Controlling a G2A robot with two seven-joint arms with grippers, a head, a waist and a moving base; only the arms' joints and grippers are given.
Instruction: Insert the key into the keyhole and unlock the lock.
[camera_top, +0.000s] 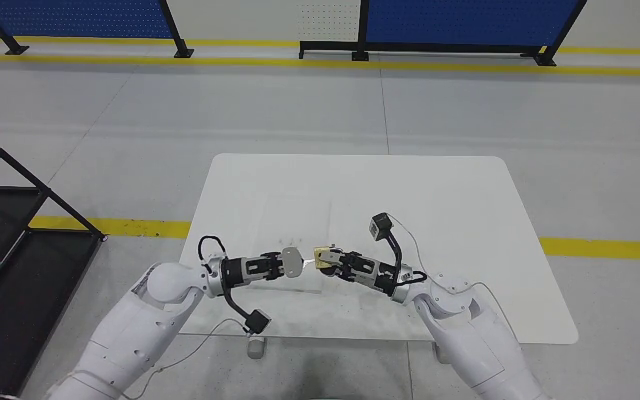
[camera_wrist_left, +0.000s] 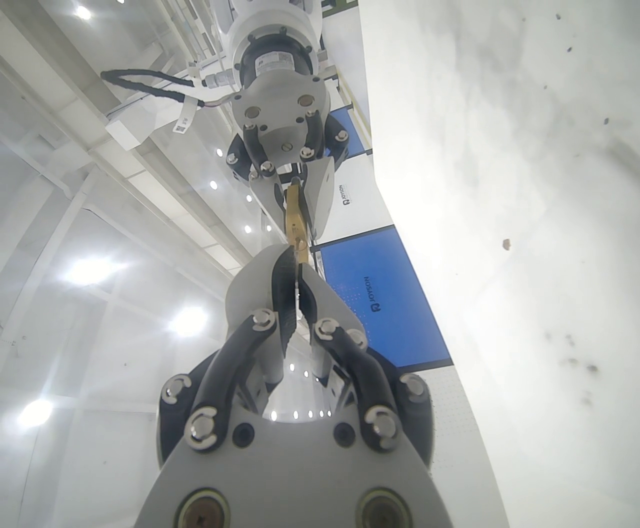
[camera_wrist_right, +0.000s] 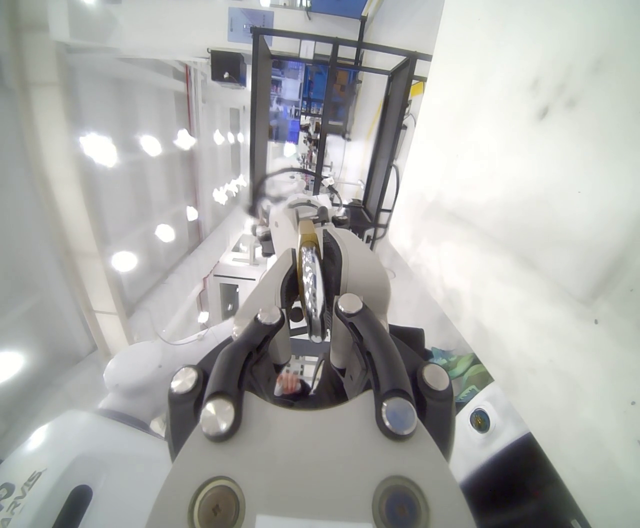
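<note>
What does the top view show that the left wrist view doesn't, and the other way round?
The top view adds the whole white table, yellow floor lines and both arms meeting above it. The left wrist view adds the thin key pinched in the left end effector, its tip at the brass lock. Both show that lock held by the right end effector.
</note>
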